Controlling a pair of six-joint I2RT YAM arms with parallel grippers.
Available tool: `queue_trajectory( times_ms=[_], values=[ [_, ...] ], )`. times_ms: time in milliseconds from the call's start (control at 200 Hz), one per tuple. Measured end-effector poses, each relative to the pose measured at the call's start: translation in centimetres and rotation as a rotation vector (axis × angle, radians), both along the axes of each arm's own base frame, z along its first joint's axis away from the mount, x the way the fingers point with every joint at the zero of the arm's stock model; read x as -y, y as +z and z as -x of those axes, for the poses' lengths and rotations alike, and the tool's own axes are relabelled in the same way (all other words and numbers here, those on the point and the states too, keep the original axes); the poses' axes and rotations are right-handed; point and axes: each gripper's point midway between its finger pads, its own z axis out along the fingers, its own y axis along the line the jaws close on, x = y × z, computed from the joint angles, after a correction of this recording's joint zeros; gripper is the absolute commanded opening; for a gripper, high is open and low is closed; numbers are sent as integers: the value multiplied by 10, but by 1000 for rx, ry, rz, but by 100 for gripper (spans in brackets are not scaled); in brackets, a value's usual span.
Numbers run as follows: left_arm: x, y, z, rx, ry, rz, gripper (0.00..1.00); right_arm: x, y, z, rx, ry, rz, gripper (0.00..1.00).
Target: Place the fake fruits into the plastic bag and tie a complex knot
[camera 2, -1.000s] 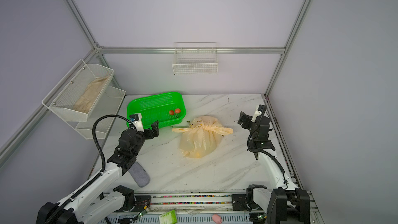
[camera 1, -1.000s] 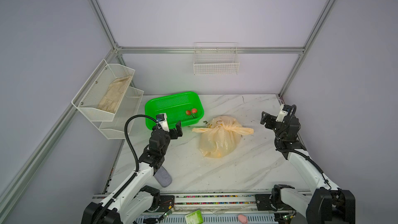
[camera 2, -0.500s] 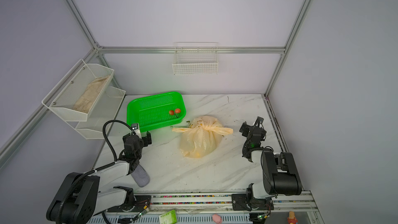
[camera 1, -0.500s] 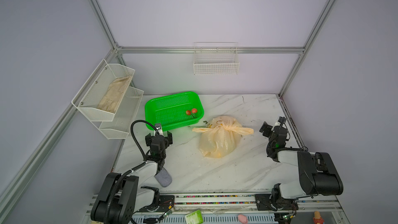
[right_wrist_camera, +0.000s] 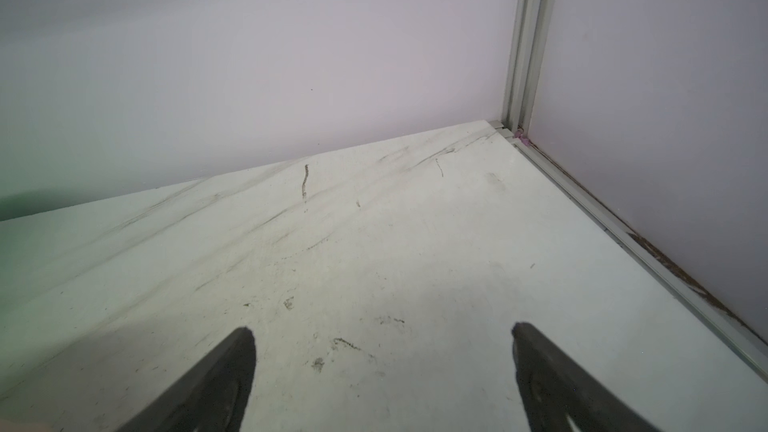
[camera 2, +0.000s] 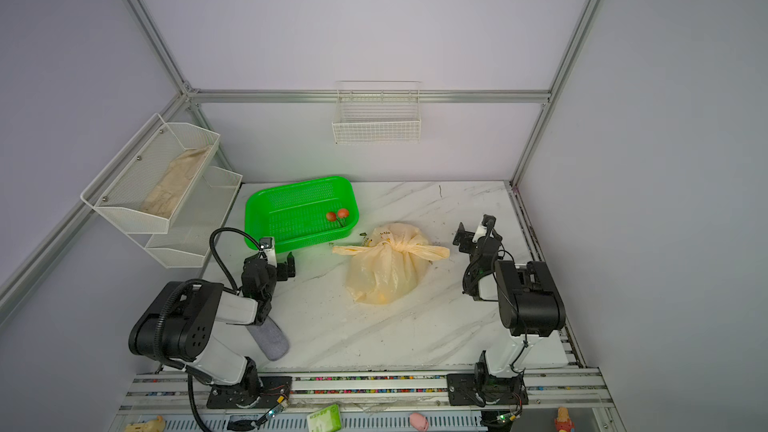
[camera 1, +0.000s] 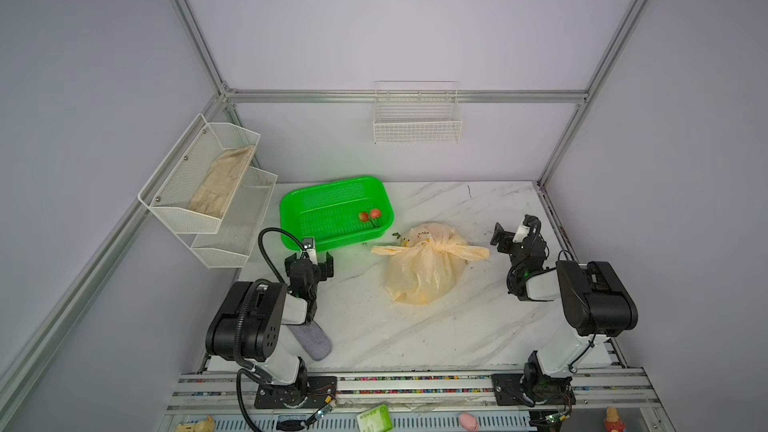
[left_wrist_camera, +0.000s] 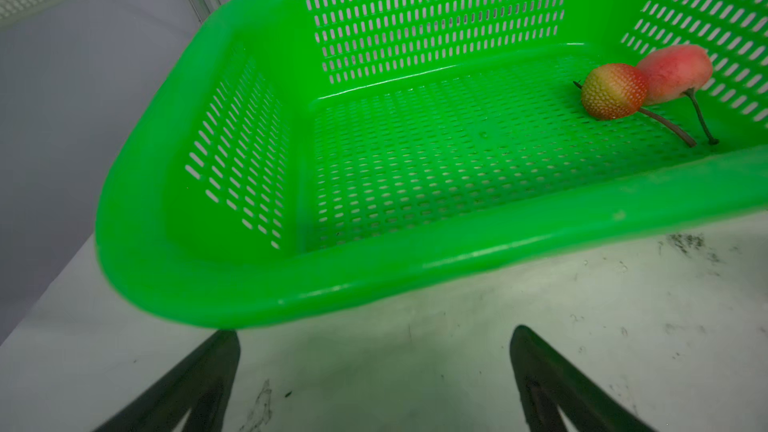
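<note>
Currently, both arms sit folded back near their bases, and the risks read as follows:

- Left claw point(camera 1: 309, 262): jaws spread wide with nothing between them, low over the white marble-patterned tabletop point(camera 1: 415, 338). The near rim of the bright green perforated plastic basket point(left_wrist_camera: 374, 284) is just ahead of the fingertips.
- Two small red toy fruits with thin stems point(camera 1: 370, 215) lie touching each other inside that basket, ahead of the left claw and beyond the rim, at the basket's far end.
- Right claw point(camera 1: 513, 238): jaws also spread wide and holding nothing. Its wrist view shows only bare tabletop and a wall corner.
- A thin, pale orange-cream plastic bag point(camera 1: 424, 272) lies between the two claws, its right handle end close beside the right one. Its handles are already tied into a knot point(camera 1: 428, 248), with both ends sticking out sideways.
- Main risk: the bag looks closed while two fruits sit outside it, so the task may end incomplete.
- Reopening the knot could tear the thin film or spill what is inside.
- A low reach from the left claw could strike the rim and push the light basket away.
- Round, smooth fruits may roll or pop out of a pinch, and gripping only a stem may let one swing free.
- The knot may be too simple and could slip if the bag is lifted.
</note>
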Motion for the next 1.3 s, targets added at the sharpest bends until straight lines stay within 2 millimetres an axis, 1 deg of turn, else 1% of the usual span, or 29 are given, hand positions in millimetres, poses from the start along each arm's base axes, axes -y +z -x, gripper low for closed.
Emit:
queue_trajectory(
  times_ms=[85, 185, 275, 320, 595, 1300],
  values=[
    [-3, 0, -1, -2, 8, 1, 100, -7, 5, 0, 21, 31, 11, 97],
    [-3, 0, -1, -1, 9, 5, 100, -12, 6, 5, 51, 48, 19, 97],
    [-3, 0, -1, 0, 10, 8, 100, -14, -5, 9, 33, 57, 25, 97],
    [-3, 0, -1, 0, 10, 8, 100, -16, -7, 9, 33, 61, 29, 97],
    [-3, 1, -1, 1, 10, 8, 100, -17, -4, 8, 49, 62, 38, 97],
    [-2, 1, -1, 1, 4, 10, 100, -21, -4, 9, 47, 55, 60, 97]
  ],
)
